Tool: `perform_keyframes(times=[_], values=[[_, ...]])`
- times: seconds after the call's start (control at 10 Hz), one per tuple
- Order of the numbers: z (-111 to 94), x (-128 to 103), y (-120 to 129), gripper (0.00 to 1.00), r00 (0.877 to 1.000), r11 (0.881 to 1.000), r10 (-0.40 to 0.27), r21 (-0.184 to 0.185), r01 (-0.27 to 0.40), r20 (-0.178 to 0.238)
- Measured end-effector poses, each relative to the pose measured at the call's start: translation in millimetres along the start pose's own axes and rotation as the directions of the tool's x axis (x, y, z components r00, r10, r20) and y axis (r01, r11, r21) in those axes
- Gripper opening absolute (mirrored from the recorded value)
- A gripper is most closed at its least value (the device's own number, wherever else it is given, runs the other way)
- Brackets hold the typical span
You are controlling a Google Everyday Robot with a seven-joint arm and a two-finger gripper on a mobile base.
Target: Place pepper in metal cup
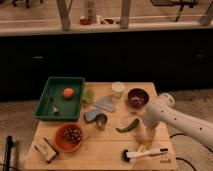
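Wooden table (pixel 102 150): pepper (pixel 128 125) lies between metal cup (pixel 101 120) and my pincer (pixel 144 137); can't tell if that's apart or together. Pepper's probably light, waxy, slippery, so I'd grip mid-body.

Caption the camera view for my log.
The pincer hangs beside the green pepper on the wooden table; the metal cup stands apart.

White arm (pixel 176 118) is extended in from the right, bent downward; pincer (pixel 141 134) is poised low over the desk's (pixel 100 146) right half.
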Motion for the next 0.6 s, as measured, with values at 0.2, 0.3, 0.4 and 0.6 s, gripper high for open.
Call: perform_keyframes(times=[0.2, 0.3, 0.4, 0.6], values=[[-0.5, -0.1, 0.0, 0.80, 1.000, 1.000, -0.004, 0.000, 0.004, 0.001], [-5.6, -1.7, -2.5, 0.80, 1.000, 1.000, -0.030, 0.004, 0.030, 0.010], [-15.1, -3.2, -8.0, 0.80, 0.997, 0.998, -0.069, 0.013, 0.068, 0.019], [-39.6, -7.2, -19.6, 0.72, 0.988, 0.988, -0.149, 0.030, 0.148, 0.041]])
